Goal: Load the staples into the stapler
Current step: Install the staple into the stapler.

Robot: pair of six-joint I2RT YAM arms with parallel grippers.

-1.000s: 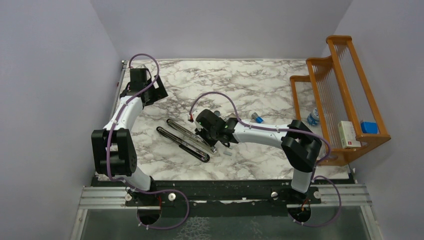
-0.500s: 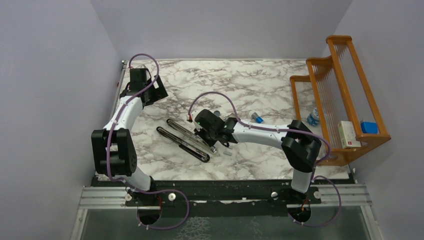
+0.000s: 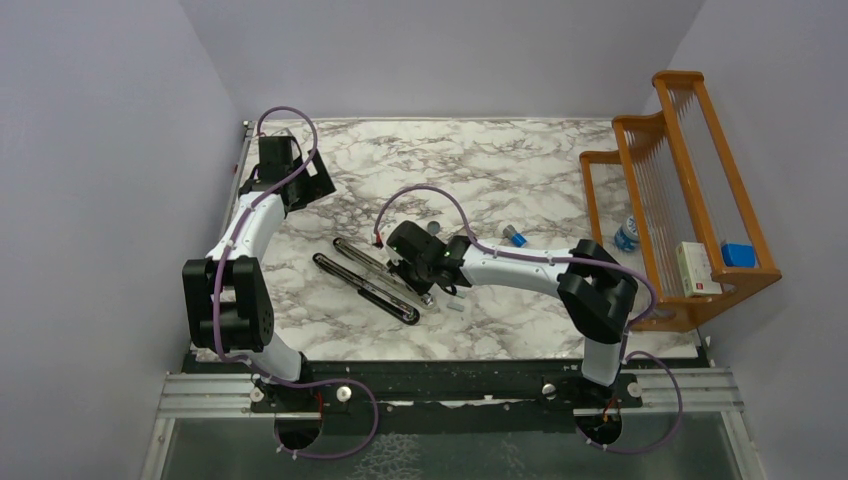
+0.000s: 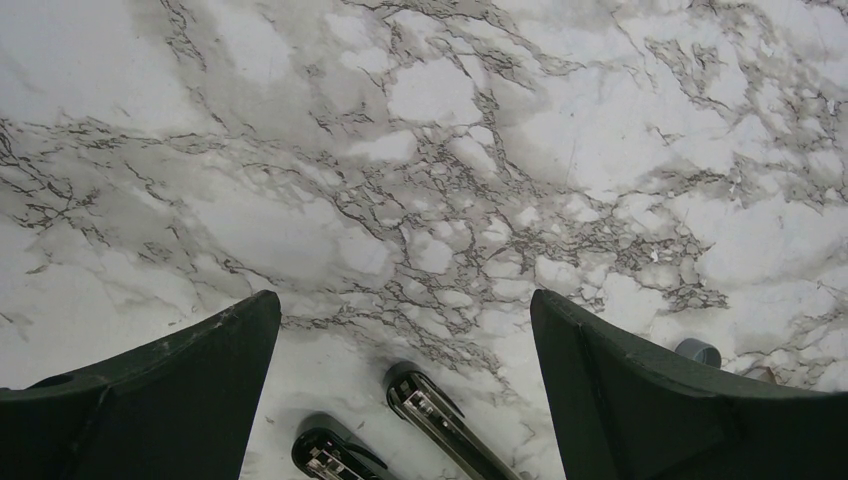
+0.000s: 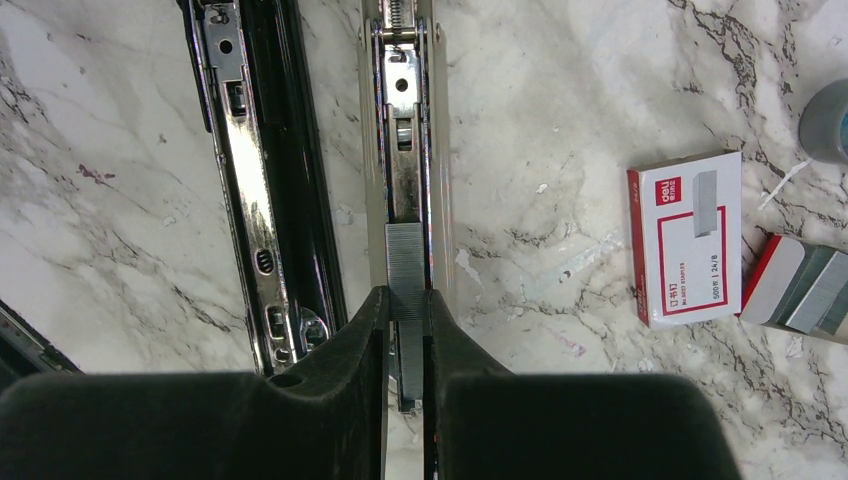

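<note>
My right gripper [image 5: 405, 305] is pinched nearly shut on a strip of staples [image 5: 404, 262] lying lengthwise in the open stapler [image 5: 400, 120]. My left gripper [image 4: 403, 305] hangs wide open and empty, well apart. If I release the strip while it is tilted, it may ride up the stapler's edge and jam.

We found the stapler [image 3: 375, 278] opened out on the table, lying flat and side by side with another, black one, chrome insides facing up. Along its open magazine channel [image 5: 405, 150] ran a short, silvery-grey strip of staples [image 5: 405, 262], lined up lengthwise with the rail, its near end pinched between the fingers of the right tool [image 5: 405, 312]. Some spare strips [image 5: 810, 295] lay in a red-edged tray well to the right of the stapler.
</note>
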